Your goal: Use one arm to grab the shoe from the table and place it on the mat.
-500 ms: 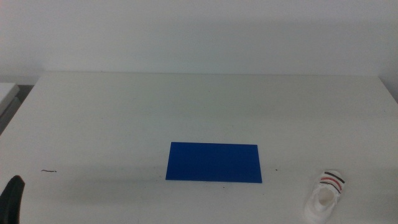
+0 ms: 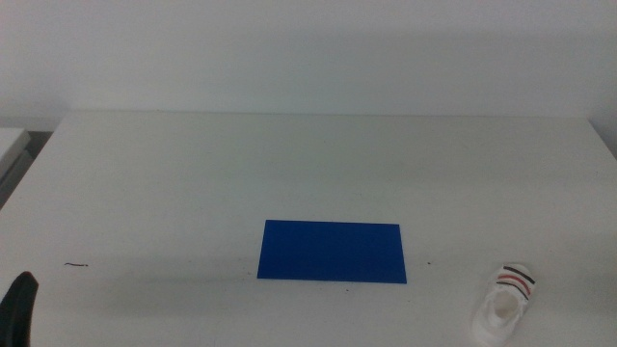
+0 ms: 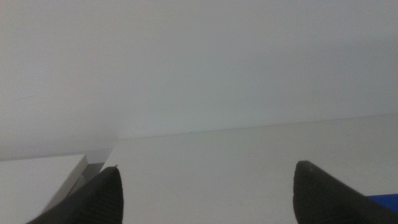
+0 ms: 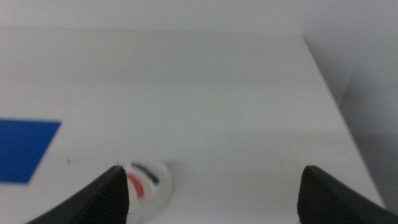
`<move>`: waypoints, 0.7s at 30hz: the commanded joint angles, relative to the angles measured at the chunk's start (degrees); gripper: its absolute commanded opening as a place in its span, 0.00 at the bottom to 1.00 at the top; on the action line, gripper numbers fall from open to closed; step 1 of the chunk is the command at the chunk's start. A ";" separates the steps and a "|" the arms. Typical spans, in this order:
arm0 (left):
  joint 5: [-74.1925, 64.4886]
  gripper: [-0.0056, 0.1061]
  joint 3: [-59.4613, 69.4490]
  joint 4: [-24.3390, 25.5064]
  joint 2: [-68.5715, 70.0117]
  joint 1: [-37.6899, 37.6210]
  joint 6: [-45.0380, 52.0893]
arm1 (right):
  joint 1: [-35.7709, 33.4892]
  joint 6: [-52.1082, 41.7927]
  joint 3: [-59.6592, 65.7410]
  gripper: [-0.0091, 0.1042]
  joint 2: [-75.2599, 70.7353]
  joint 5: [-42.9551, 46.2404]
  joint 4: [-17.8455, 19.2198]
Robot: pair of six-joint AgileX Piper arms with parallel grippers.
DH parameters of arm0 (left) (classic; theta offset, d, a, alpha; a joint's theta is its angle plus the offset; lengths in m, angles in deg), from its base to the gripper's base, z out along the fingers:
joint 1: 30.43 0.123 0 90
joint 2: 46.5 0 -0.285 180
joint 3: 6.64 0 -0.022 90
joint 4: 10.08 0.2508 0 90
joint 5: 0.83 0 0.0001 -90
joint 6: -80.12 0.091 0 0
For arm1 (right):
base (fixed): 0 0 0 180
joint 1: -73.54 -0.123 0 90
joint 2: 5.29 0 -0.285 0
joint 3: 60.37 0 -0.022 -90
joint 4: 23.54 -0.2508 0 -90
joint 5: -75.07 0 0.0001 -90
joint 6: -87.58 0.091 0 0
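The white shoe (image 2: 503,304) with dark and red straps lies on the table (image 2: 193,173) at the front right, apart from the blue mat (image 2: 331,253) at the front centre. My left gripper (image 2: 19,306) shows only as a dark tip at the bottom left edge. In the left wrist view it (image 3: 208,167) is open and empty, with a corner of the mat (image 3: 384,199) beside one jaw. My right gripper (image 4: 212,168) is open and empty above the table. The shoe (image 4: 146,183) lies low between its jaws, close to one of them. The mat (image 4: 25,149) is off to the side.
A small dark thread-like mark (image 2: 77,264) lies on the table at the front left. A white wall stands behind the table's far edge. A lower white surface (image 2: 12,143) sits beyond the table's left edge.
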 commanded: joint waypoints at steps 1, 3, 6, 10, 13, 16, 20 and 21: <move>0.34 0.89 -0.03 -0.09 -0.28 0.17 -0.11 | 0.03 -0.12 -6.37 0.90 4.61 -2.17 -0.12; 0.34 0.89 -0.03 -0.09 -0.28 0.17 -0.11 | 0.03 -0.12 -11.75 0.90 9.35 -4.44 -0.12; 0.34 0.89 -0.03 -0.09 -0.28 0.17 -0.11 | 0.03 -0.12 -20.30 0.90 17.35 -11.44 -0.12; 0.34 0.89 -0.03 -0.09 -0.28 0.17 -0.11 | -0.05 7.89 -30.35 0.90 29.49 -19.70 -3.60; 0.34 0.89 -0.03 -0.09 -0.28 0.17 -0.11 | -1.38 26.10 -36.99 0.90 38.01 -28.49 -3.85; 0.34 0.89 -0.03 -0.09 -0.28 0.17 -0.11 | -5.32 40.13 -43.83 0.90 46.20 -41.31 0.31; 0.34 0.89 -0.03 -0.09 -0.28 0.17 -0.11 | -12.24 56.79 -49.85 0.90 54.91 -47.63 2.78; 0.34 0.89 -0.03 -0.09 -0.28 0.17 -0.11 | -14.10 59.32 -50.21 0.90 56.22 -47.63 2.78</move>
